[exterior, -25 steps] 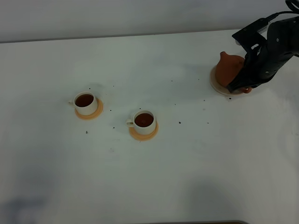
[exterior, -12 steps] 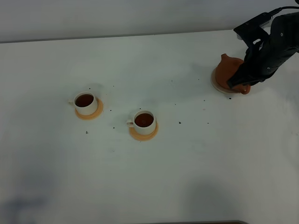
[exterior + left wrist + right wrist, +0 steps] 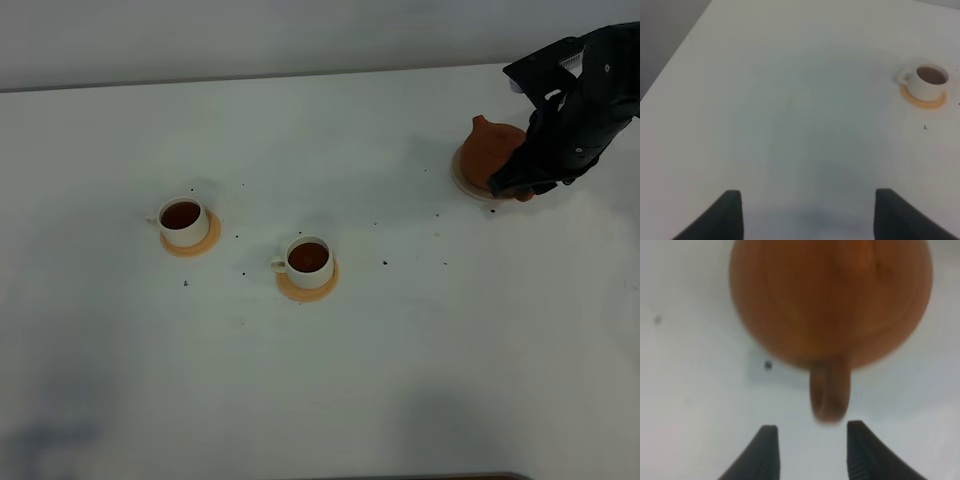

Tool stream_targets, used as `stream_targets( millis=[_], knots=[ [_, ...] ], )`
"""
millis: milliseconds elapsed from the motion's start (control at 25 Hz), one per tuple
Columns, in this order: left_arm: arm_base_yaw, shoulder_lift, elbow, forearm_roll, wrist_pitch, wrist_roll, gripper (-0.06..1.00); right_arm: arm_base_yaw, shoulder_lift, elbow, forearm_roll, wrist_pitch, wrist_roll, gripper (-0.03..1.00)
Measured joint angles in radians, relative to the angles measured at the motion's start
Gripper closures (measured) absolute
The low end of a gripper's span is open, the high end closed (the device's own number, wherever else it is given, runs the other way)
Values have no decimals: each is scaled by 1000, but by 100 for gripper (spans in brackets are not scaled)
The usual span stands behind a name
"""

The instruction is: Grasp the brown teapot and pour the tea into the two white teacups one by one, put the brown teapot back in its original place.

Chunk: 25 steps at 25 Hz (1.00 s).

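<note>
The brown teapot (image 3: pixel 490 148) stands upright on the pale beige disc (image 3: pixel 458 173) at the far right of the table. My right gripper (image 3: pixel 515 186) is open and empty just behind the teapot's handle. In the right wrist view the teapot (image 3: pixel 830 300) fills the frame and its loop handle (image 3: pixel 829 395) sits just beyond the right gripper (image 3: pixel 812 452), between the lines of the two fingers and apart from them. Two white teacups (image 3: pixel 184 220) (image 3: pixel 308 260), both holding brown tea, sit on orange coasters. My left gripper (image 3: pixel 807 215) is open and empty over bare table, far from one cup (image 3: pixel 930 80).
Small dark specks lie scattered on the white table (image 3: pixel 380 340). The table's back edge meets a grey wall (image 3: pixel 250 40). The left wrist view shows the table's left edge (image 3: pixel 675 60).
My right gripper has moved a little up and toward the front. The teapot now rests on the beige disc with its handle free. The cups have not moved.
</note>
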Motion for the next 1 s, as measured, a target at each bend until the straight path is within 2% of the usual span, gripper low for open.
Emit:
stream_targets(
  millis=[80,280,360,720,1000],
  knots=[
    [0,0,0,0,0,0,39,0,-37,0,0,75,1,65],
    [0,0,0,0,0,0,39,0,-130,13,5,330,12,65],
    [0,0,0,0,0,0,39,0,-177,46,11,392,34,65],
    [0,0,0,0,0,0,39,0,-510,373,4,417,240,67],
    [0,0,0,0,0,0,39,0,-812,617,4,439,304,67]
  ],
)
